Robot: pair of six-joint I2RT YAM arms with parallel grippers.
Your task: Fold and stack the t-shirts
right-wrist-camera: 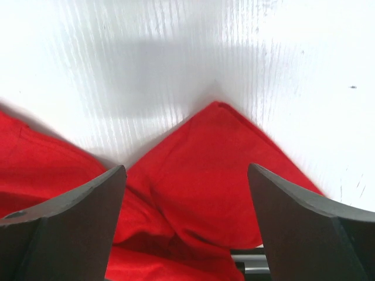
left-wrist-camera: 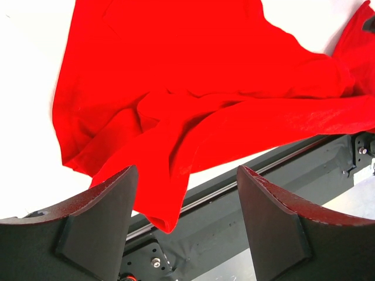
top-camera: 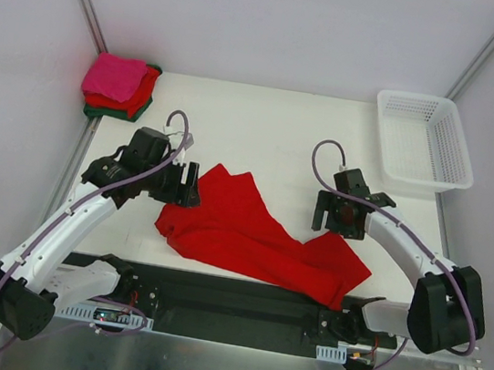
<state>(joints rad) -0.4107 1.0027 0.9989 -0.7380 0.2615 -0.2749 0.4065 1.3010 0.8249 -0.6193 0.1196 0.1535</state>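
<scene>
the bright red t-shirt (top-camera: 249, 236) lies crumpled mid-frame, its lower edge past the near edge of the table (top-camera: 265, 123) — we see left gripper (left-wrist-camera: 186, 175) and right gripper (right-wrist-camera: 186, 170) spread, empty, flanking it; open surface above, folded stack (top-camera: 118, 86) upper left.

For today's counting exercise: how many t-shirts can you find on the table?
4. One bright red t-shirt lies crumpled at centre. Three are piled folded in the far-left corner: hot pink on top, red under it, dark green lowest. More could be hidden between.
</scene>
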